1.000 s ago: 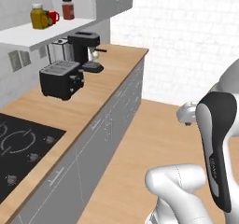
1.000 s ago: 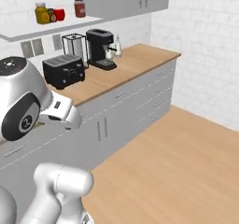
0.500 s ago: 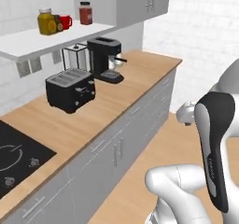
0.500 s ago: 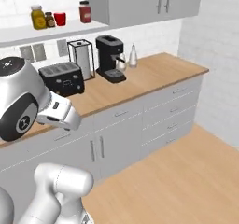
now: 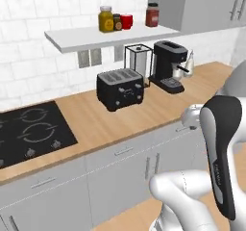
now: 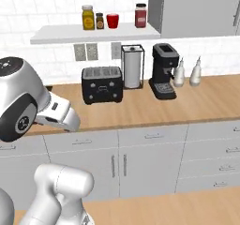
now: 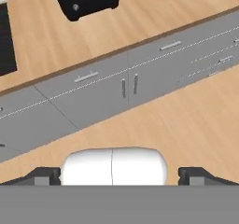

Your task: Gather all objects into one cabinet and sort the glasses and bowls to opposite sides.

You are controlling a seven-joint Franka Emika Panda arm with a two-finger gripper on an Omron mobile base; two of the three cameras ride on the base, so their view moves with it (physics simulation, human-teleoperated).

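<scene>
The red cup (image 6: 112,20) sits beside the spice jars (image 6: 87,17). It looks light, hard and smooth; grab its sides. The gripper (image 7: 119,175) is wide open, holding nothing.

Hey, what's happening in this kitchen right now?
A white robot arm on a rolling base faces a wooden counter with a toaster and a coffee machine. Its gripper is open and empty, pointing down at the floor in front of the drawers. A red cup stands untouched among jars on the wall shelf, beside a grey cabinet.
</scene>
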